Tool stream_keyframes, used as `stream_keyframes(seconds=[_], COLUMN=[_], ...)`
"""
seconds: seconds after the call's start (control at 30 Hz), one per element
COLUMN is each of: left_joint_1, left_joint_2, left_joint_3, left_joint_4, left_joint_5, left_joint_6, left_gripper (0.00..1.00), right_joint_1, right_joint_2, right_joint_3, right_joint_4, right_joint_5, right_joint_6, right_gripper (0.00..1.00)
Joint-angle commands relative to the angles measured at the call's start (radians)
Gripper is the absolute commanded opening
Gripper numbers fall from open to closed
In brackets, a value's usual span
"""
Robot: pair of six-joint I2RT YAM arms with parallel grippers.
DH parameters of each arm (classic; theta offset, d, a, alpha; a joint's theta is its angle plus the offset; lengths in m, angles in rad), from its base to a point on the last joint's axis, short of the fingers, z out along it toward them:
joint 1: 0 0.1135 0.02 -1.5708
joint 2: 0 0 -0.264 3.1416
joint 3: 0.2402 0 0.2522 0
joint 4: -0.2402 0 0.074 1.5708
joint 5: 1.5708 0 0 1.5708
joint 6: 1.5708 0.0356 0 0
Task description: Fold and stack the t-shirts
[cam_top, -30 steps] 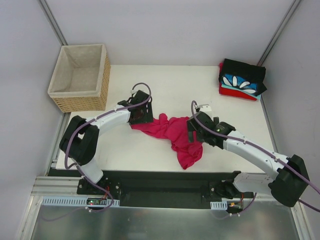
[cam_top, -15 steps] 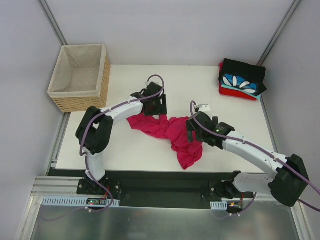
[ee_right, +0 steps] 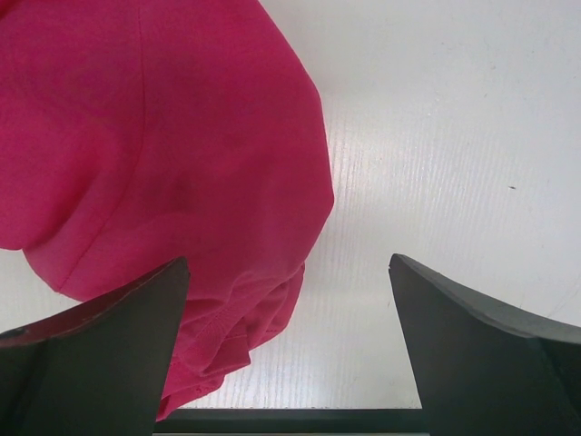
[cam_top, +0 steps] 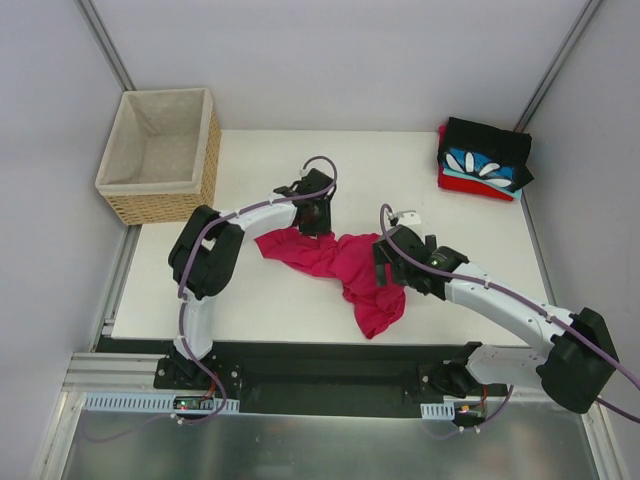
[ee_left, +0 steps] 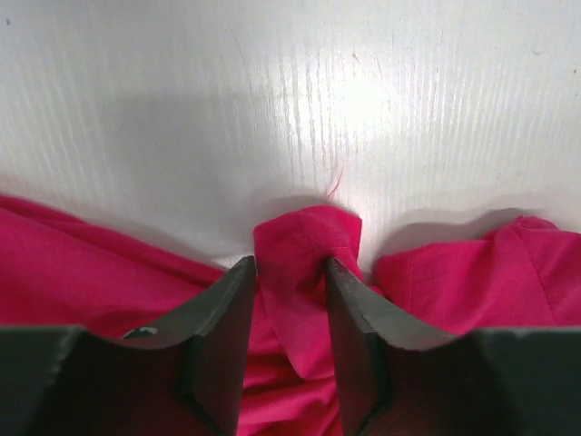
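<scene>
Already folded and stacked at upper right of the worktop: three t-shirts. Left to fold: pink t-shirt, crumpled at centre. Pinched at its upper edge by left fingers; right fingers wide open, empty.

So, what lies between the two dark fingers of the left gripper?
A raised fold of the crumpled magenta-pink cloth t-shirt, touching both fingers; the left wrist view shows it.

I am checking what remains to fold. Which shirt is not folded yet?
The pink shirt: it lies crumpled and spread out. The black shirt, blue shirt and red shirt are folded in one stack.
</scene>
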Motion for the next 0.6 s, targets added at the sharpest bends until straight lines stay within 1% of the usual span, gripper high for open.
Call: stream_keyframes(seconds=[0.0,0.03,0.07,0.2,0.3,0.33,0.4,0.43,0.57], left_joint_1=[-0.006,-0.006,-0.006,-0.006,-0.006,-0.006,-0.006,-0.006,-0.006], left_joint_2=[0.024,0.026,0.024,-0.014,-0.097,-0.150,-0.206,-0.267,-0.417], left_joint_3=[0.053,0.056,0.055,0.041,0.018,0.012,0.012,0.016,0.025], left_joint_4=[0.009,0.009,0.009,0.006,-0.001,-0.010,-0.048,-0.060,-0.149], left_joint_5=[-0.040,-0.040,-0.041,-0.041,-0.053,-0.055,-0.066,-0.070,-0.078], left_joint_6=[0.027,0.026,0.024,0.027,0.041,0.045,0.056,0.059,0.070], left_gripper=[0.24,0.03,0.00,0.00,0.00,0.00,0.00,0.00,0.00], right_joint_1=[0.004,0.004,0.004,0.004,0.004,0.004,0.004,0.002,-0.004], right_joint_2=[-0.002,-0.003,-0.003,0.000,0.016,0.020,0.029,0.036,0.056], right_joint_3=[-0.015,-0.015,-0.018,-0.018,-0.015,-0.016,-0.016,-0.012,0.044], right_joint_4=[0.013,0.013,0.012,0.012,0.006,0.010,0.024,0.030,0.029], right_joint_5=[0.009,0.009,0.010,0.012,0.021,0.026,0.047,0.052,0.075], right_joint_6=[0.009,0.009,0.012,0.012,0.018,0.021,0.024,0.027,0.019], right_gripper=[0.97,0.97,0.97,0.97,0.97,0.97,0.97,0.97,0.97])
